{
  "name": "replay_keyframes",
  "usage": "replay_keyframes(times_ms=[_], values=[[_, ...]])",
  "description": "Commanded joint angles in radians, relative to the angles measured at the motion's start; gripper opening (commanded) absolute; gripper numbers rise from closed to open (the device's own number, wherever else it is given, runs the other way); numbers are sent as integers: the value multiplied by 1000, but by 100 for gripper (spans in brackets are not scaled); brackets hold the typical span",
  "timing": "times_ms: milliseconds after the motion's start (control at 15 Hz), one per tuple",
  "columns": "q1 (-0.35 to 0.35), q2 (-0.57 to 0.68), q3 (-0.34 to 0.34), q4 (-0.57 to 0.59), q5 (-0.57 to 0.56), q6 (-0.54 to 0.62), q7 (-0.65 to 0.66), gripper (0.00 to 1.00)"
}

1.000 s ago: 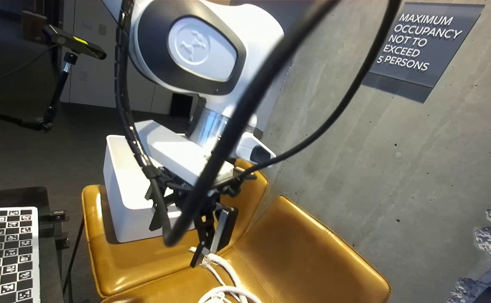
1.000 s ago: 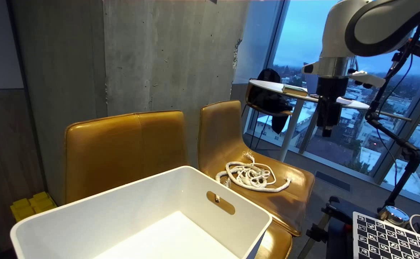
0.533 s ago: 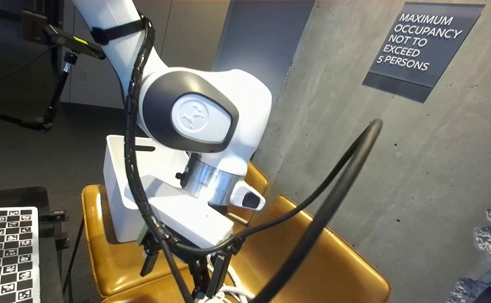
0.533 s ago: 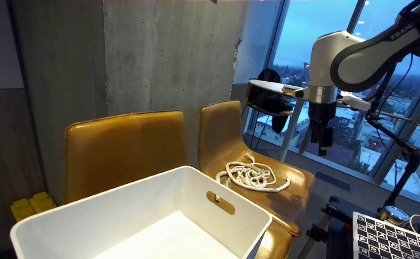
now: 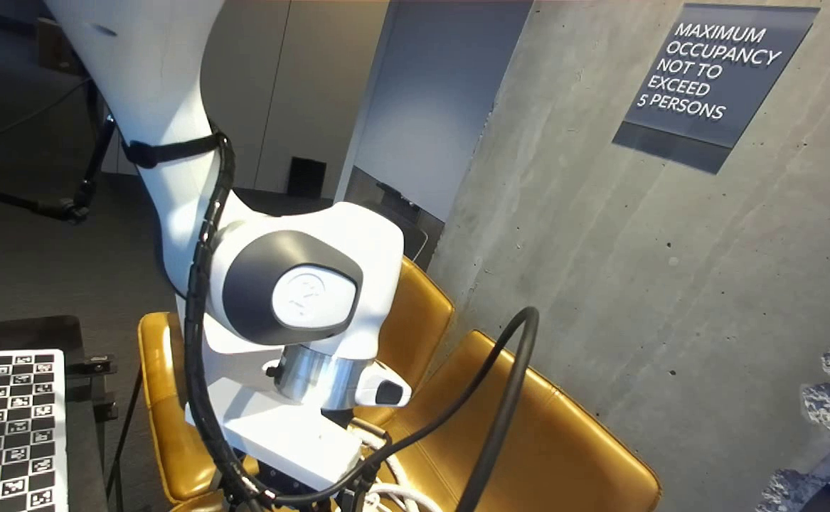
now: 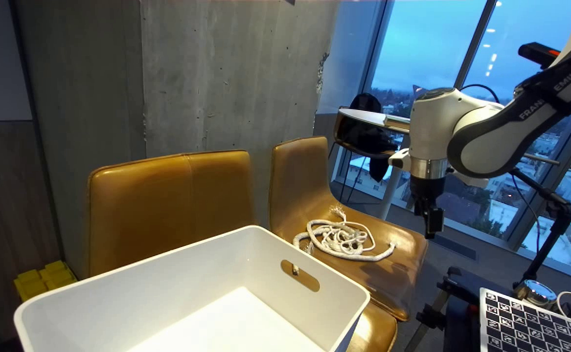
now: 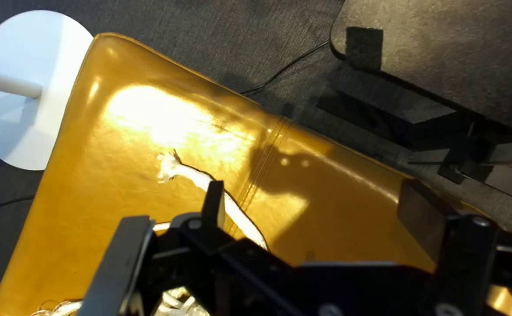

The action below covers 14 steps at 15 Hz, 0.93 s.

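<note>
"So, what had just changed?"

"At left in an exterior view, the white bin [image 6: 182, 288] stood unmoved; next, the rope [image 6: 341, 239] lay tangled on the tan chair [image 6: 299, 171]; at right, the hand [image 6: 431, 230] had come down, spread wide and holding nothing. That left it nearer the rope's level, apart from the tangle."

"And the wrist view?"

"It showed the frayed end [image 7: 167, 166] on the seat [image 7: 102, 197], just beyond the left finger. It missed the bin, which an exterior view caught plainly."

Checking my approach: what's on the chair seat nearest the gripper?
Tangled white rope with a frayed end lies on the chair seat; what its coils cover can't be seen.
</note>
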<state>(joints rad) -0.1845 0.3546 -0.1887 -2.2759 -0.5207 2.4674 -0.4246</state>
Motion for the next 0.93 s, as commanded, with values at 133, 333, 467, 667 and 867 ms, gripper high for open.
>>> replay_keyframes(times_ms=[133, 333, 467, 667, 867], values=[[6, 124, -26, 75, -75, 56, 73, 100], [-2, 173, -18, 121, -57, 55, 57, 100], [-10, 200, -10, 147, -45, 52, 38, 100], [-6, 245, -10, 162, -55, 69, 42, 100], [-4, 285, -2, 178, -48, 74, 40, 100]])
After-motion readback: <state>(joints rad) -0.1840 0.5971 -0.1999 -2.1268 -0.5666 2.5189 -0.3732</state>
